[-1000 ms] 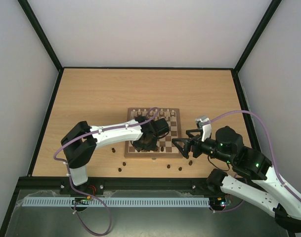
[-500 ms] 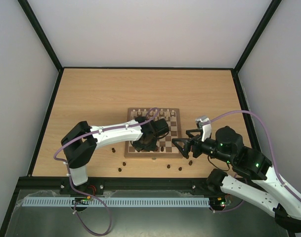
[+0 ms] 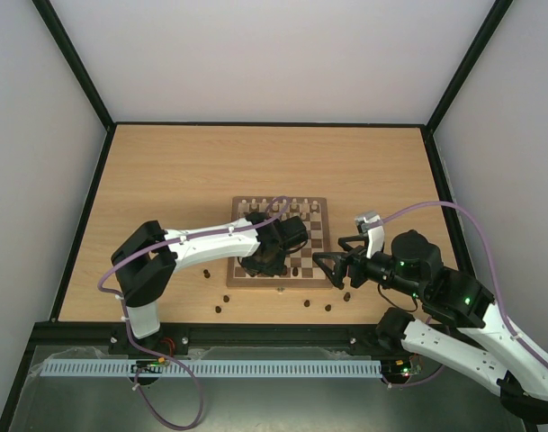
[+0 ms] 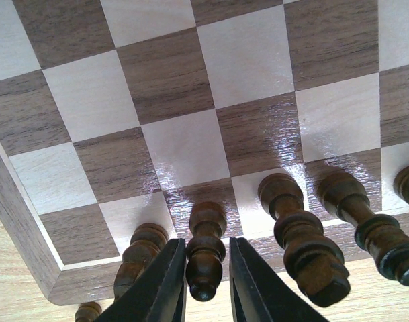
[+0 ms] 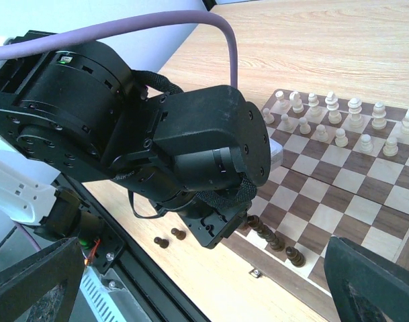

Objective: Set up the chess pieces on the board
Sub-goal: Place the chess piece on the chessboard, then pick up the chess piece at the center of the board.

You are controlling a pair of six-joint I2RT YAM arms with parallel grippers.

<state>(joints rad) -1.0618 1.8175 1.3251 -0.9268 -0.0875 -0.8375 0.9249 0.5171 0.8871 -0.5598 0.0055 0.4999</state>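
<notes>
The board (image 3: 320,236) lies at the table's middle, with pale chess pieces (image 3: 278,203) in its far rows. My left gripper (image 3: 260,264) hangs over the near left corner. In the left wrist view its fingers (image 4: 160,285) stand narrowly open around an upright dark piece (image 4: 205,245) in the near row. The left finger touches the piece and a thin gap shows at the right one. More dark pieces (image 4: 299,231) stand beside it. My right gripper (image 3: 332,267) is wide open and empty, just off the board's near right corner.
Several loose dark pieces lie on the table before the board, such as one (image 3: 218,309) at the left and one (image 3: 327,307) at the right. The metal clasp (image 3: 281,289) sits on the near rim. The right wrist view shows the left arm's wrist (image 5: 191,154) close ahead.
</notes>
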